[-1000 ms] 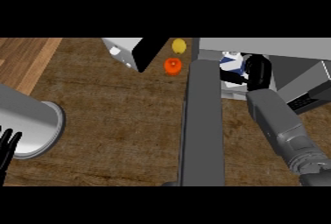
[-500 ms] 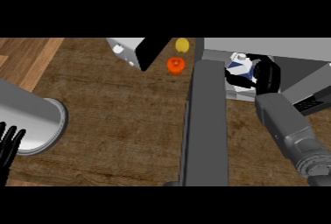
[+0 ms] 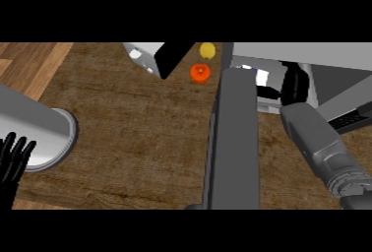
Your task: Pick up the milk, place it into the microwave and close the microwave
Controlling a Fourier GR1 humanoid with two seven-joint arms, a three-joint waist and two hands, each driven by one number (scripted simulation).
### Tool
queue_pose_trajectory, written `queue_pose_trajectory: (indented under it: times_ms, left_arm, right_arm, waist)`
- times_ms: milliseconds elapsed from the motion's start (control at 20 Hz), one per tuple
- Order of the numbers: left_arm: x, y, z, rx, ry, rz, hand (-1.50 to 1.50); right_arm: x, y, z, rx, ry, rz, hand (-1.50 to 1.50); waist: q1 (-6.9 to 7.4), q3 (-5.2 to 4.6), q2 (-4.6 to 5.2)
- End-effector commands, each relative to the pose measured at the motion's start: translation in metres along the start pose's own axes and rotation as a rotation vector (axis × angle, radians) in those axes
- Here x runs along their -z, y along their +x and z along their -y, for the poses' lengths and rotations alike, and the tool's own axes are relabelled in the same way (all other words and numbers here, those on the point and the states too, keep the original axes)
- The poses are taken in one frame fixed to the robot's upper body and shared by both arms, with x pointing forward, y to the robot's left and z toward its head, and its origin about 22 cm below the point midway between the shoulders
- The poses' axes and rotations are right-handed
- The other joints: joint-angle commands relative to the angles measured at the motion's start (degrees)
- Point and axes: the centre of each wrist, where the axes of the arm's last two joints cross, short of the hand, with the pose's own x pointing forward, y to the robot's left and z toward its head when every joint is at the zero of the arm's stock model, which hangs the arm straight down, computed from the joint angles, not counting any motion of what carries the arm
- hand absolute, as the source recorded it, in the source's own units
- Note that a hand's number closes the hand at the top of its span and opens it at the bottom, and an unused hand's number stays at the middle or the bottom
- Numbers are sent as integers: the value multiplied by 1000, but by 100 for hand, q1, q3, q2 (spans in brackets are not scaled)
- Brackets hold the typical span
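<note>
Head view: right hand (image 3: pixel 296 83) holding milk (image 3: pixel 260 76) inside microwave (image 3: pixel 305 51)

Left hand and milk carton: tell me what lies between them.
In the head view, between the left hand and the milk carton lie a grey cylinder, bare wooden counter and the open microwave door.

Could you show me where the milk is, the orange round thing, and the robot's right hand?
milk (image 3: pixel 256 75): head view, its white side.
orange round thing (image 3: pixel 200 73): head view, its middle.
right hand (image 3: pixel 294 84): head view, the black back of the hand.
</note>
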Motion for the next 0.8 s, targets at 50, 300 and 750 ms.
queue_pose_trajectory:
  times_ms: [50, 300, 750]
  left_arm:
    - [4, 0, 2, 2, -14, 13, -150]
    - [13, -5, 2, -1, -9, -2, -150]
    - [9, -10, -9, 0, -9, -7, -150]
  right_arm:
    - [-4, 16, -13, -33, -20, 32, -150]
    - [11, 26, -8, -10, 0, 55, -150]
    - [-7, 25, -21, 19, 32, 56, -150]
  waist:
    - [65, -3, -22]
    - [5, -8, -19]
    - [-71, -8, -51]
